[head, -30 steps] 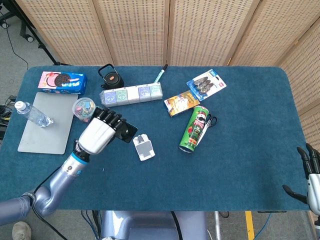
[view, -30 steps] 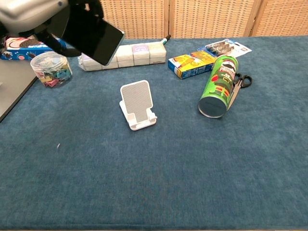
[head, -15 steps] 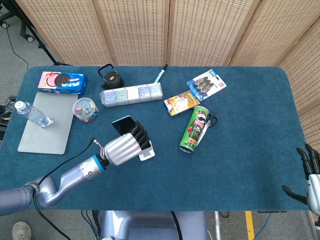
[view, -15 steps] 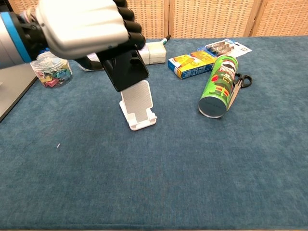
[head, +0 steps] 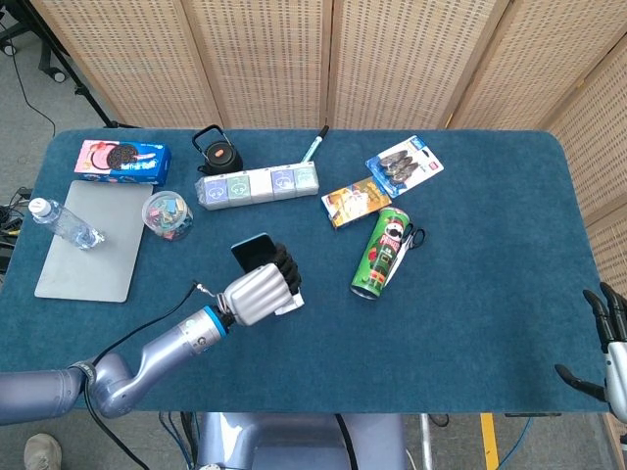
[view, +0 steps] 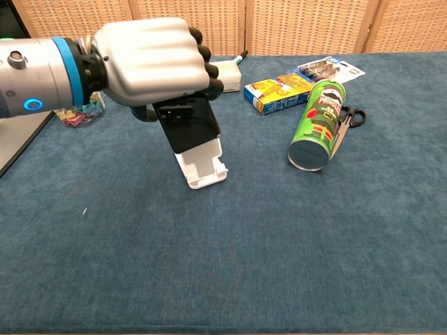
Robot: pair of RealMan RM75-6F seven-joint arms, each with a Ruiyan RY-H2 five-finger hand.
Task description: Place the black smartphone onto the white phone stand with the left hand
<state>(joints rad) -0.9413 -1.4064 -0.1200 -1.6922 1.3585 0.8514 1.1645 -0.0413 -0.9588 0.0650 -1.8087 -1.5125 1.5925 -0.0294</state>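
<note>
My left hand (view: 150, 63) (head: 257, 293) grips the black smartphone (view: 187, 125) (head: 253, 250) around its middle. The phone is held above the white phone stand (view: 204, 169) (head: 290, 304), not yet against its backrest, its lower edge still well above the stand's front lip. In the head view the hand hides most of the stand. My right hand (head: 612, 354) hangs at the table's near right corner, fingers apart, holding nothing.
A green Pringles can (view: 316, 124) lies to the right of the stand with scissors (view: 351, 117) beside it. Behind are a blue-yellow box (view: 279, 91), a row of small boxes (head: 257, 183), a clip jar (head: 167, 214), a laptop (head: 90, 238), a bottle (head: 64, 223) and a cookie pack (head: 122, 162).
My left hand has carried the phone from the left over to the stand, turned it upright and lowered it towards the stand's backrest. The right hand has not moved.
</note>
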